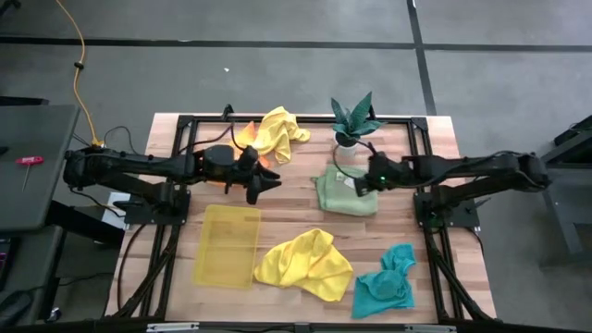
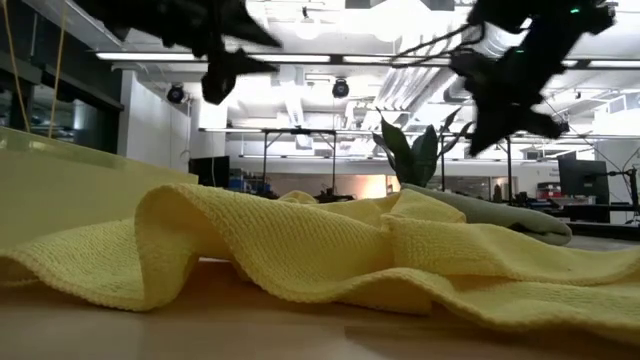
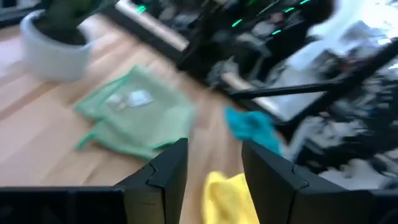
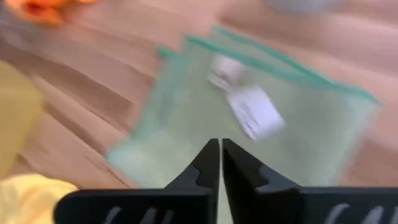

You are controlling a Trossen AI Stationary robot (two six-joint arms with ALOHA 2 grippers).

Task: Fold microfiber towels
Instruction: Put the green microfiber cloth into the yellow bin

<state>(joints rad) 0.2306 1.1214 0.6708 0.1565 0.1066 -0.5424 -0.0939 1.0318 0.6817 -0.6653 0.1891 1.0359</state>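
The olive-green towel point(image 1: 347, 192) lies folded flat on the table right of centre, its white label point(image 4: 249, 109) facing up. My right gripper point(image 4: 221, 155) hangs above its right part, pointing down; its fingers are shut with nothing between them and stand clear of the cloth in the low view point(image 2: 490, 110). My left gripper point(image 3: 214, 174) is open and empty, in the air left of centre point(image 1: 268, 180). A yellow towel point(image 1: 305, 264) lies crumpled at the near middle, a teal towel point(image 1: 387, 285) at the near right. Another yellow towel point(image 1: 276, 132) lies bunched at the far side over an orange one point(image 1: 248, 141).
A translucent yellow tray point(image 1: 228, 242) sits at the near left. A small potted plant point(image 1: 351, 120) stands at the far edge, just beyond the green towel. Bare wood point(image 1: 296, 199) shows between the two grippers.
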